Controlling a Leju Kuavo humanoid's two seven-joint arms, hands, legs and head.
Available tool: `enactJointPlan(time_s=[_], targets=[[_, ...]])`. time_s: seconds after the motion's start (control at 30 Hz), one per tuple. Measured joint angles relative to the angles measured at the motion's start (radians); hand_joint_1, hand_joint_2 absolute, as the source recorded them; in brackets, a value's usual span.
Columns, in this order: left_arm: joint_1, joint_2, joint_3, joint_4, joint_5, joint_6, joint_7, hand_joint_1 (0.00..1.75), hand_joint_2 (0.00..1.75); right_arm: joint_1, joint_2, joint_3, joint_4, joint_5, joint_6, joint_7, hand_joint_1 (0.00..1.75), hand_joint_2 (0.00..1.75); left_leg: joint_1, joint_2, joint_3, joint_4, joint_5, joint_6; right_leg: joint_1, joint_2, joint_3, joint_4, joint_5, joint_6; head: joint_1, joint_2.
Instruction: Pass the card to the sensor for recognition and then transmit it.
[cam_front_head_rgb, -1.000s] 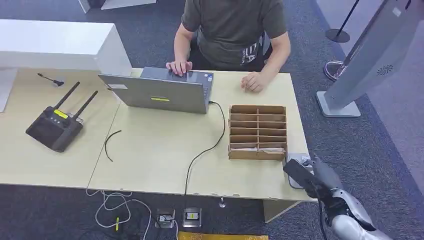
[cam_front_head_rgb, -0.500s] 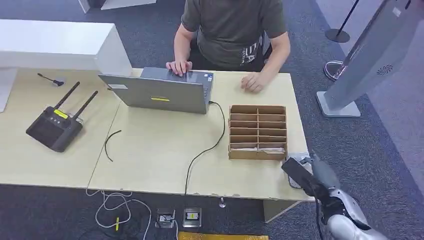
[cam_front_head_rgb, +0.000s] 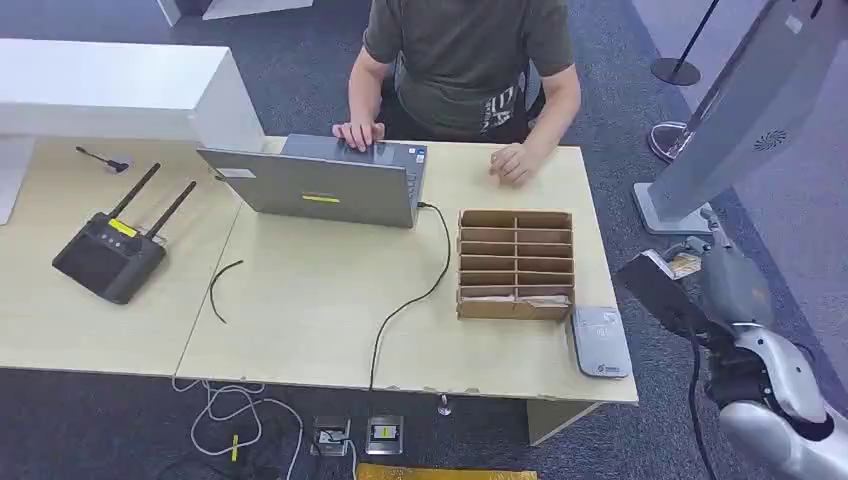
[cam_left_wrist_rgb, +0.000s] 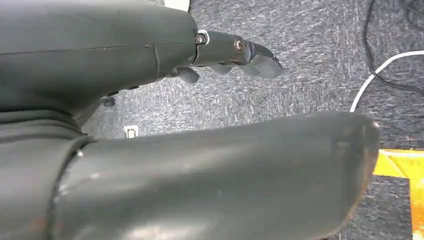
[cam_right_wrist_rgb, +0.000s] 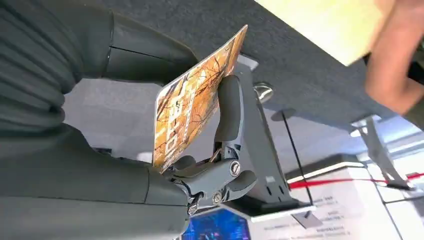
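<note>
**Card in right hand, held off the table's right end**

Right hand (cam_front_head_rgb: 728, 285) pinches the card (cam_right_wrist_rgb: 192, 102) between thumb and fingers (cam_right_wrist_rgb: 227, 107); in the right wrist view the orange patterned face shows, card standing on edge in the grip. In the head view the hand is over carpet, right of the table (cam_front_head_rgb: 300, 300), near the base of the grey kiosk stand (cam_front_head_rgb: 745, 110). Card sensor (cam_front_head_rgb: 600, 341) lies flat on the table's near right corner, just beside the cardboard divider box (cam_front_head_rgb: 516, 263), well apart from the hand. Left hand (cam_left_wrist_rgb: 210, 115) hangs over carpet, fingers apart, holding nothing. Person (cam_front_head_rgb: 468, 60) sits at the far side, one hand on the laptop (cam_front_head_rgb: 320, 182), the other on the tabletop. Black antenna device (cam_front_head_rgb: 110, 252) at the table's left.
</note>
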Motion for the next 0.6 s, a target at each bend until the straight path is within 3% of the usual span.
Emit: enactJointPlan(time_s=[0.23, 0.4, 0.6], targets=[[-0.017, -0.006, 0.0, 0.0, -0.019, -0.018, 0.0, 0.0, 0.0, -0.04, 0.009, 0.005, -0.016, 0.119, 0.05, -0.006, 1.75, 1.75, 0.0, 0.0, 0.0, 0.0, 0.0, 0.0, 0.0, 0.0, 0.0, 0.0, 0.0, 0.0, 0.0, 0.0], [-0.024, -0.01, 0.0, 0.001, -0.021, -0.018, 0.0, 0.0, 0.0, -0.053, 0.024, 0.011, -0.015, 0.131, 0.053, -0.005, 1.75, 1.75, 0.0, 0.0, -0.001, 0.0, 0.0, 0.0, 0.0, 0.0, 0.0, 0.0, 0.0, 0.0, 0.0, 0.0], [-0.036, -0.015, 0.0, 0.002, -0.053, -0.024, 0.003, 0.0, 0.0, -0.097, 0.053, 0.047, 0.003, 0.312, 0.137, 0.027, 1.75, 1.75, 0.0, 0.0, -0.001, 0.0, 0.0, 0.0, 0.0, 0.0, 0.0, 0.0, 0.0, 0.0, -0.001, 0.0]])
